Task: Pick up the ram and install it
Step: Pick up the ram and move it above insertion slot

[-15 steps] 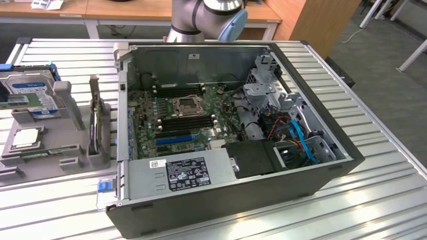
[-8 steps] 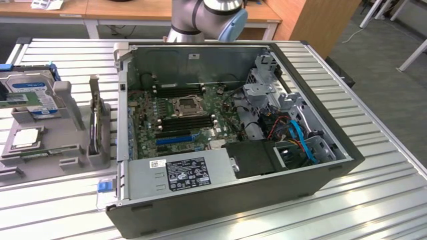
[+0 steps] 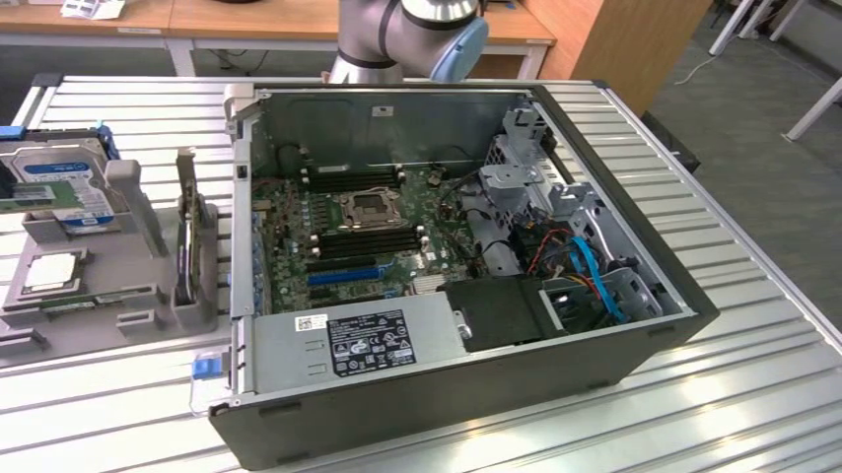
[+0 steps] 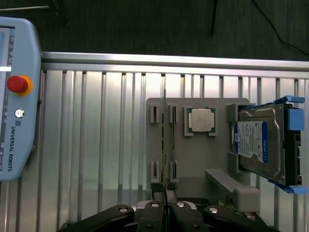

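Observation:
The ram (image 4: 165,140) is a thin green stick held on edge in my gripper, above the grey holder (image 4: 193,159) with a square silver processor (image 4: 200,120). In the exterior view the ram (image 3: 86,299) is in the air above that holder (image 3: 79,335) to the left of the open computer case (image 3: 448,246). My gripper (image 4: 166,195) hangs above the holder, holding the near end of the ram. Its fingers are shut together and the ram is held between them. The motherboard's black memory slots (image 3: 369,241) lie on either side of the processor socket (image 3: 366,209).
A hard drive (image 4: 260,145) in a blue bracket leans at one end of the holder. A teach pendant (image 4: 14,96) with a red button lies on the ribbed aluminium table (image 4: 96,145). A power supply (image 3: 355,340) and blue cables (image 3: 593,276) fill the case's near side.

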Robot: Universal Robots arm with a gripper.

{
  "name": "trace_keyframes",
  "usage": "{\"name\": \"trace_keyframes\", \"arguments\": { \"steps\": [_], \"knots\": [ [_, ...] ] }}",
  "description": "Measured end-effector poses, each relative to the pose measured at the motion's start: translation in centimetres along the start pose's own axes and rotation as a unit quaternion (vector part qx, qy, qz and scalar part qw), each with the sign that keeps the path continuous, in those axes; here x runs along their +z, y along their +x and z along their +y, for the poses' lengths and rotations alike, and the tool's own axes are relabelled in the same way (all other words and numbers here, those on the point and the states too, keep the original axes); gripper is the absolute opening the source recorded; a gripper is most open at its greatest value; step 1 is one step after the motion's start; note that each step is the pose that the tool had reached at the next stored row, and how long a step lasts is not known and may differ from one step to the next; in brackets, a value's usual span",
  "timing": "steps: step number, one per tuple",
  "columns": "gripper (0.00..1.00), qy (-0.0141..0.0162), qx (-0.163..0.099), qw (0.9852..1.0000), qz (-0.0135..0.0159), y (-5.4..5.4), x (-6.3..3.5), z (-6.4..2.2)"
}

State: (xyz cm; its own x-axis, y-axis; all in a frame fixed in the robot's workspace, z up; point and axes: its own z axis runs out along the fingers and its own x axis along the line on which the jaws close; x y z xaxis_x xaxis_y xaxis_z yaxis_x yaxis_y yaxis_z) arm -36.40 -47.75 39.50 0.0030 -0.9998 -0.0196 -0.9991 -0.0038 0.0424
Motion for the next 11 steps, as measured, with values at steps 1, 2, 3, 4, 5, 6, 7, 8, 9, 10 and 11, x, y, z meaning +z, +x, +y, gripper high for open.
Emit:
{"name": "trace_keyframes", "arguments": {
  "steps": [1,2,3,4,5,6,7,8,9,10,11],
  "knots": [
    [0.11,-0.0001,0.000,1.0000,0.0001,0.0,-0.02,-0.05],
    [0.11,-0.0001,0.000,1.0000,0.0001,0.0,-0.01,-0.13],
    [0.11,0.0000,0.000,1.0000,0.0000,0.0,0.00,-0.22],
    [0.11,0.0000,0.000,1.0000,0.0000,0.0,-0.02,-0.34],
    [0.11,0.0000,0.000,1.0000,0.0000,0.0,-0.02,-0.47],
    [0.11,0.0000,0.000,1.0000,0.0000,0.0,-0.02,-0.62],
    [0.11,0.0000,0.000,1.0000,0.0000,0.0,-0.03,-0.78],
    [0.11,0.0000,0.000,1.0000,0.0000,0.0,-0.04,-0.94],
    [0.11,0.0001,0.000,1.0000,-0.0001,0.0,-0.04,-1.12],
    [0.11,0.0001,0.000,1.0000,-0.0001,0.0,-0.05,-1.32],
    [0.11,0.0000,0.000,1.0000,0.0000,0.0,-0.06,-1.52]
  ]
}}
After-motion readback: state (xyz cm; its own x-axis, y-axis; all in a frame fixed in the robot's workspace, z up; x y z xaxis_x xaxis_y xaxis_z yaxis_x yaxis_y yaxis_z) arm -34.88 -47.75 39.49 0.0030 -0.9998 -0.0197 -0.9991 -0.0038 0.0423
